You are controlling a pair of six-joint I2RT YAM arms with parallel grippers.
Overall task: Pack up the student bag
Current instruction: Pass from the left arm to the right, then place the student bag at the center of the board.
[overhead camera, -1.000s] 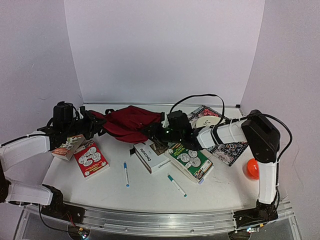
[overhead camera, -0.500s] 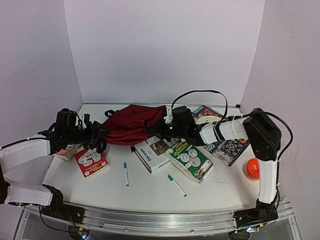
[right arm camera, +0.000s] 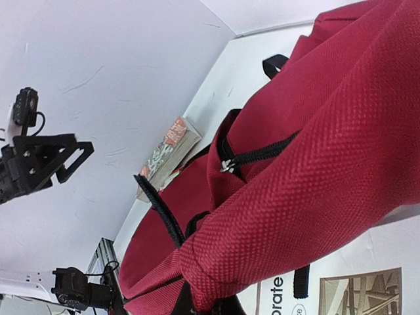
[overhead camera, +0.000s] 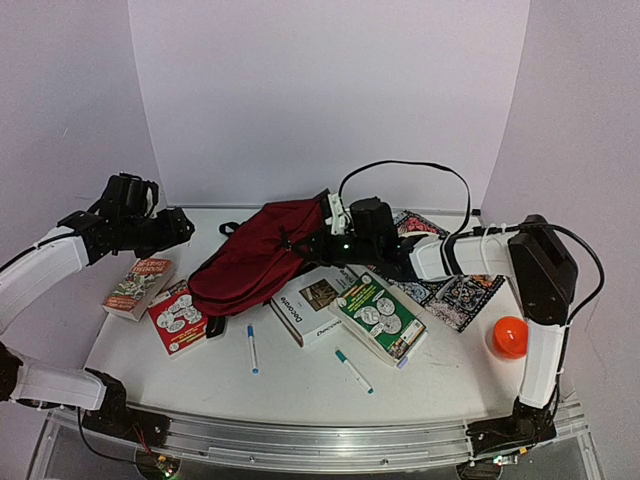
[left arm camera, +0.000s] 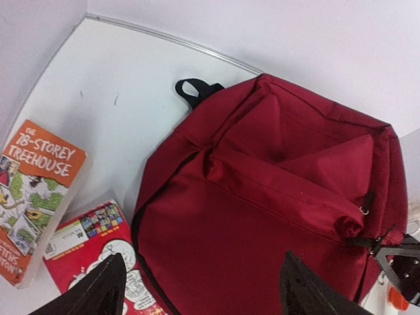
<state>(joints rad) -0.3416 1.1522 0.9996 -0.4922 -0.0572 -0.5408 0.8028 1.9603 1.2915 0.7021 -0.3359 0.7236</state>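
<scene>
The student bag, dark red with black zippers and straps, lies slanted across the table's middle, its right end lifted. My right gripper is shut on a fold of the bag's fabric at that raised end. In the right wrist view the fold fills the frame and hides most of the right gripper. My left gripper hangs open above and left of the bag, apart from it. The left wrist view looks down on the bag between the spread fingers of the left gripper, which hold nothing.
An orange Treehouse book and a red book lie left of the bag, which overlaps the red book. A white book, a green book and a patterned cloth lie right. Two pens and an orange ball sit nearer.
My left gripper opened, let go of the bag and rose up to the left. The right gripper shut on the bag's fabric and lifted that end; the bag stretched out toward the front left.
</scene>
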